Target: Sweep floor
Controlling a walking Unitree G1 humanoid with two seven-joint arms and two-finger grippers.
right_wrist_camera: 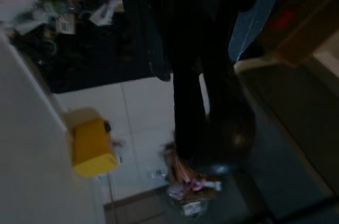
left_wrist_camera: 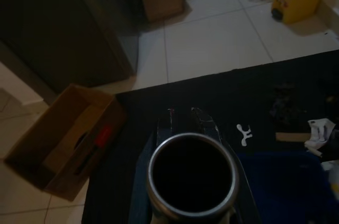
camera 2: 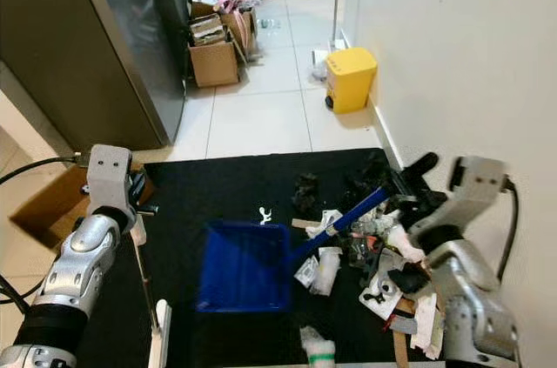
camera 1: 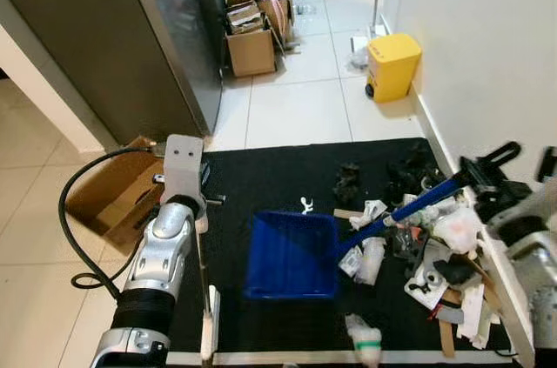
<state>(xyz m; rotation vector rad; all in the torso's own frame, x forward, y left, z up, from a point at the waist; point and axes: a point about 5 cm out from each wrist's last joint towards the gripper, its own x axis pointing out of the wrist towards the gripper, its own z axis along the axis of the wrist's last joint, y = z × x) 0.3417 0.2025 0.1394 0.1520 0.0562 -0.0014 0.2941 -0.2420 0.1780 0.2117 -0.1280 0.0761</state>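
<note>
The right gripper (camera 1: pixel 477 173) has its jaws clenched on the top of the blue dustpan handle (camera 1: pixel 409 209), close beside the white wall (camera 1: pixel 487 46); the handle slants down and leftward to the blue dustpan (camera 1: pixel 291 255), which lies flat on the black mat (camera 1: pixel 261 178) with its open mouth away from the litter. The left gripper (camera 2: pixel 132 198) stands over the mat's left part, grasping a thin metal broom pole (camera 2: pixel 144 274) that runs down to a pale broom head (camera 2: pixel 158 337) at the mat's near edge; the left wrist view looks straight down the open end of that silver tube (left_wrist_camera: pixel 192 174), with the black fingers (left_wrist_camera: pixel 204 121) just beyond it, though how tightly they close I cannot tell from that dim picture. To the right of the dustpan a heap of rubbish (camera 1: pixel 426 242) of white paper scraps, wrappers, dark clumps and cardboard strips lies spread along the mat's right side up to the wall, and a small white scrap (camera 1: pixel 306 204) lies alone just above the pan. The head views show an open cardboard box (camera 1: pixel 109 198) off the mat's left edge on the tiled floor (camera 1: pixel 296 107), a tall grey refrigerator (camera 1: pixel 122 37), a yellow bin (camera 1: pixel 392 65) by the wall, and more cardboard boxes (camera 1: pixel 252 24) farther off. The right wrist view is dark and blurred, giving the yellow bin, the tiles and some litter past black fingers.
</note>
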